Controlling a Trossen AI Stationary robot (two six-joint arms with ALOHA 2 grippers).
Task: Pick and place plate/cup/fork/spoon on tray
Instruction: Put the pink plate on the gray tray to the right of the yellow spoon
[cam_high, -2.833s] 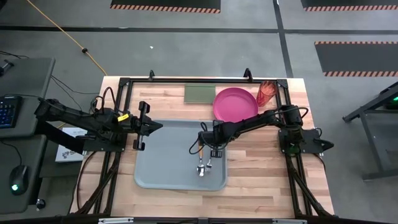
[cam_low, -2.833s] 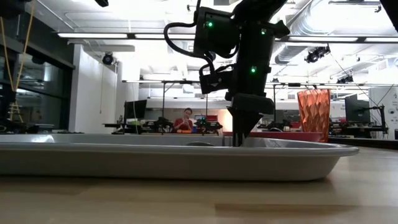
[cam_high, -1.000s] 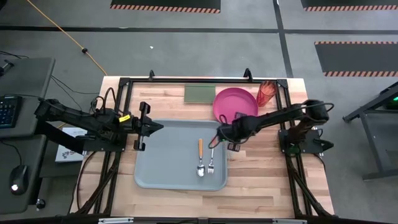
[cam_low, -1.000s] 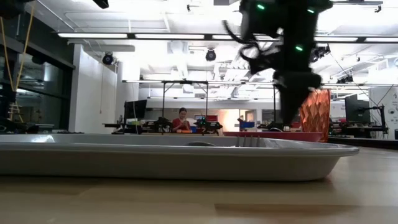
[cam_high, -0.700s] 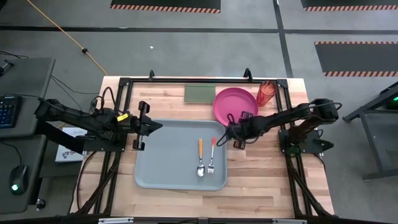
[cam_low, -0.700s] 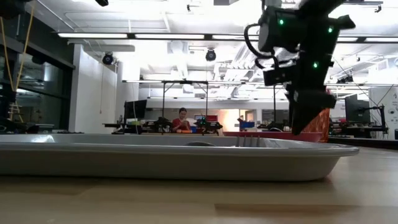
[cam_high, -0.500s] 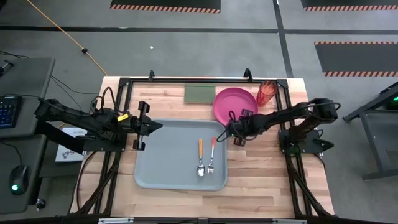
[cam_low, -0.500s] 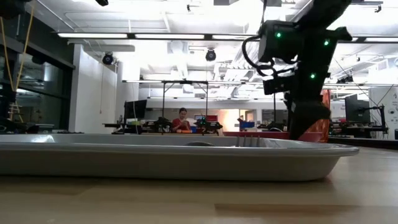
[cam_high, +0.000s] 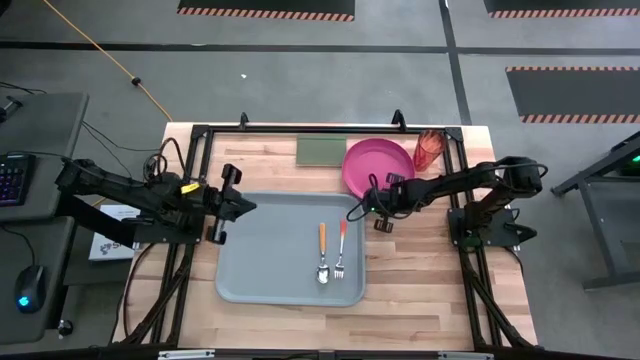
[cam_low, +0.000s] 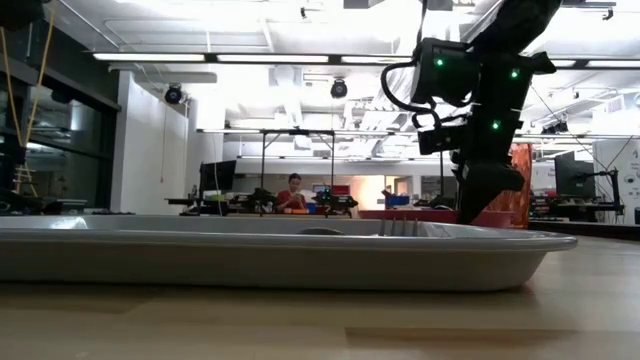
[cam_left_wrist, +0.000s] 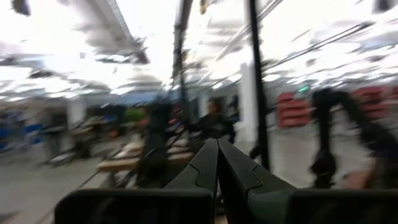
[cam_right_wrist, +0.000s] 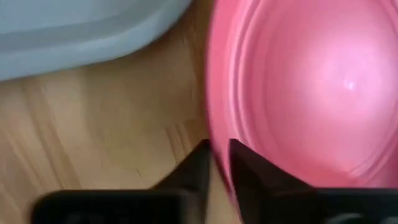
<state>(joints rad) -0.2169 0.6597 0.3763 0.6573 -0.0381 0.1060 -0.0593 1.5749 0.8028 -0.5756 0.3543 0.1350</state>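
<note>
The magenta plate (cam_high: 380, 163) lies on the table behind the grey-blue tray's (cam_high: 270, 265) far right corner. My right gripper (cam_high: 358, 208) is at the plate's near-left rim. Its fingers are a narrow gap apart, one over the wood and one over the plate (cam_right_wrist: 298, 87). The orange-handled spoon (cam_high: 322, 252) and red-handled fork (cam_high: 341, 247) lie side by side in the tray. The red-orange cup (cam_high: 429, 150) stands upright to the right of the plate. My left gripper (cam_high: 245, 205) is shut and empty above the tray's far left corner. My right gripper's fingers (cam_right_wrist: 198, 163) stand on either side of the plate's near-left rim (cam_right_wrist: 216, 142), coming down at a slant from the table's right. I cannot tell whether they touch it. The plate lies flat on the table.
A flat green rectangle (cam_high: 322, 150) lies on the table left of the plate, behind the tray. A black frame (cam_high: 300, 130) runs around the tabletop. In the low view my right arm (cam_low: 480, 110) stands in front of the cup.
My right gripper has gone from the tray's right edge toward the table's far right, to the plate's near-left rim. The fork and spoon have stayed in the tray. My left gripper has barely moved.
</note>
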